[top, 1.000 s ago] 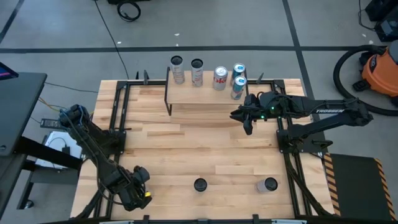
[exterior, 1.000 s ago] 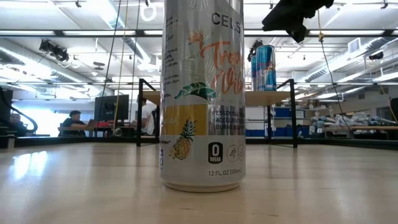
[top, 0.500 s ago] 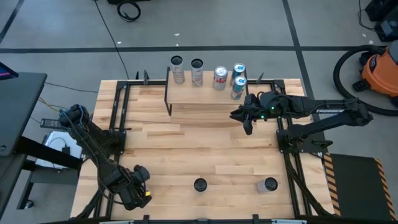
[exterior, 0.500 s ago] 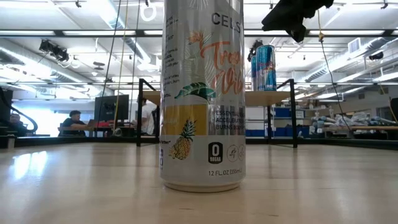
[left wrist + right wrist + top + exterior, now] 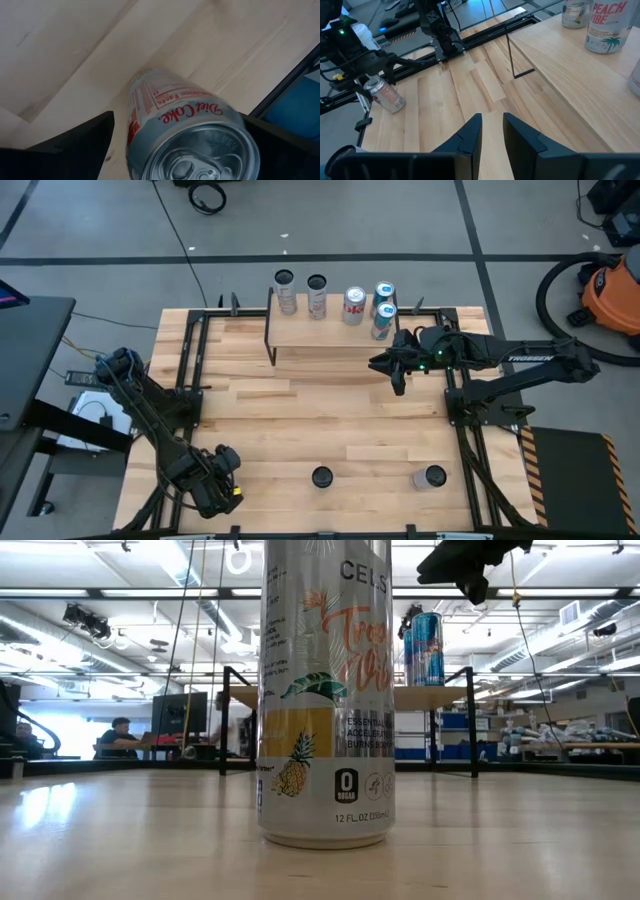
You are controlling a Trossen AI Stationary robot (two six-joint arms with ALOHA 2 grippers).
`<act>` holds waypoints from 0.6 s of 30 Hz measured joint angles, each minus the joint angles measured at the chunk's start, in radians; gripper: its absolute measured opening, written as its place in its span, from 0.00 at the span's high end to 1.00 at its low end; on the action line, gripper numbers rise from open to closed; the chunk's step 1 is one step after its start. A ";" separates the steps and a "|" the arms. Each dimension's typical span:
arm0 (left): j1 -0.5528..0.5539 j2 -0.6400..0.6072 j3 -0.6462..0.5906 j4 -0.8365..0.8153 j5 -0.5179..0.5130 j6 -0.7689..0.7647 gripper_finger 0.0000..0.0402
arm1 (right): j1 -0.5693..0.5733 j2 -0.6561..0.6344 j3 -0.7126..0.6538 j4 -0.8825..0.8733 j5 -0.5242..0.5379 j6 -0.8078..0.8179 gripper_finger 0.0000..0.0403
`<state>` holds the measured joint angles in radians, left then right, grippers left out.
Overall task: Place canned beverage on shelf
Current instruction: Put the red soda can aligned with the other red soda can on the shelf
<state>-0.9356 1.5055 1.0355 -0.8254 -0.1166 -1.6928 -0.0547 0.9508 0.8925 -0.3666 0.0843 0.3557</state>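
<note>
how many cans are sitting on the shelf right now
5: four in a row along the back of the shelf: two Celsius cans, a Diet Coke, a blue can; another blue can in front of that one.

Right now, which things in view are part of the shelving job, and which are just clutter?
Job: shelf, five cans on it; Diet Coke can between the open left gripper's fingers; Celsius can and another can on the table.
Lying about: orange vacuum, coiled cable.
</note>
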 joint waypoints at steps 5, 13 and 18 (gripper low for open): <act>0.003 0.000 0.000 0.001 0.002 0.001 0.00 | 0.000 0.000 0.000 0.000 0.000 0.000 0.78; 0.003 0.000 0.000 0.025 0.043 -0.017 0.07 | 0.000 0.000 0.000 0.000 0.000 0.000 0.78; 0.003 0.000 0.000 0.037 0.043 -0.016 0.18 | 0.000 0.000 0.000 0.000 0.000 0.000 0.78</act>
<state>-0.9321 1.5055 1.0359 -0.7883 -0.0738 -1.7092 -0.0545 0.9508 0.8925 -0.3670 0.0841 0.3557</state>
